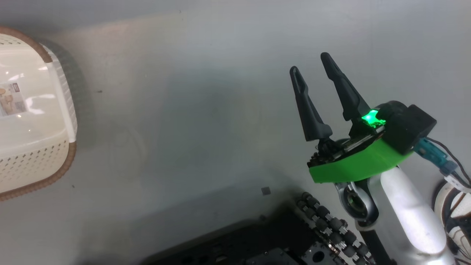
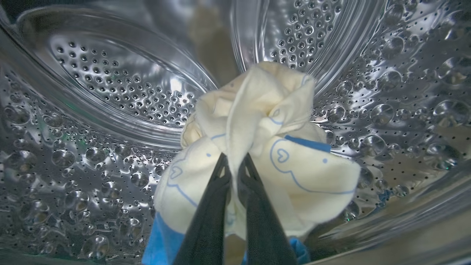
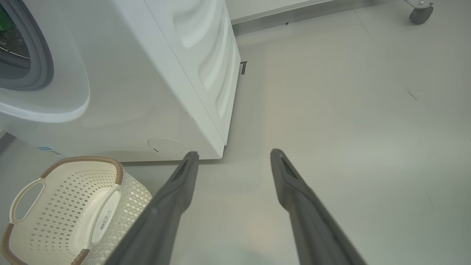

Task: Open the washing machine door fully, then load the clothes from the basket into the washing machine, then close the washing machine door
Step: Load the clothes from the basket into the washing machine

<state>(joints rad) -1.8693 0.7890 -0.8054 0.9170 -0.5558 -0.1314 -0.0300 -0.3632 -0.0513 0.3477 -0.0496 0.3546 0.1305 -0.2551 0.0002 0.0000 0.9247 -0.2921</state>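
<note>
Left gripper (image 2: 235,161) is deep inside the washing machine (image 2: 121,92), fingers pinched tight on the clothes (image 2: 279,121), the cream bundle bunched just past its tips against the steel drum. Right gripper (image 1: 310,63) hangs over the floor (image 3: 349,110), fingers spread wide, with the basket (image 3: 55,206) off to its left by the machine's front.

The clothes (image 2: 265,121) are cream-yellow with thin blue line drawings (small hearts among them) and bright blue trim. The drum (image 2: 110,92) is shiny steel, dotted with holes and round dimples. The basket (image 1: 44,154) is cream and perforated, with a brown woven-look rim and white handles. The washer (image 3: 147,92) is white, its gasket (image 3: 42,70) grey. The right end effector (image 1: 310,63) has dark fingers (image 1: 308,106) on a green mount.
</note>
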